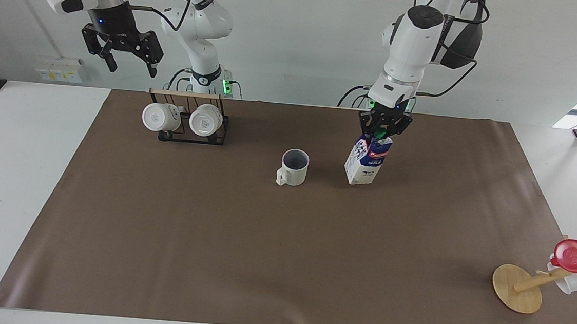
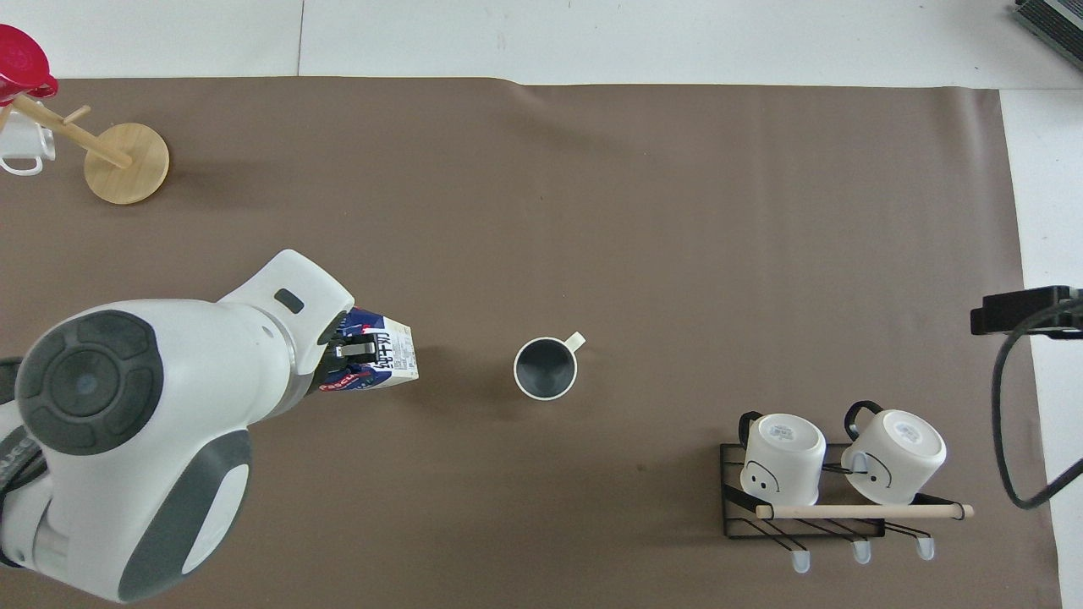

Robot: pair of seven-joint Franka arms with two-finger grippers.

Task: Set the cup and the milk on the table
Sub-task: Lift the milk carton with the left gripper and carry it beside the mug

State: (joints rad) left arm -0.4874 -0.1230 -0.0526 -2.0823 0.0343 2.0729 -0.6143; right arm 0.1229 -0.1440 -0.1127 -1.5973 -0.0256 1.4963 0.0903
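Left gripper: clamped tight on the milk at its green-capped top; carton tilted, hanging over the brown paper beside the cup, toward the left arm's end
Right gripper: jaws spread wide, holding nothing; waits high over the mug rack
Cup: upright on the table, mid-sheet
Two white mugs: lying in the rack

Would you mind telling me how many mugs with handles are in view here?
5: the cup upright mid-table, beside the held milk; two white mugs on the black rack; one small white mug, mostly hidden, and a red mug on the wooden stand.
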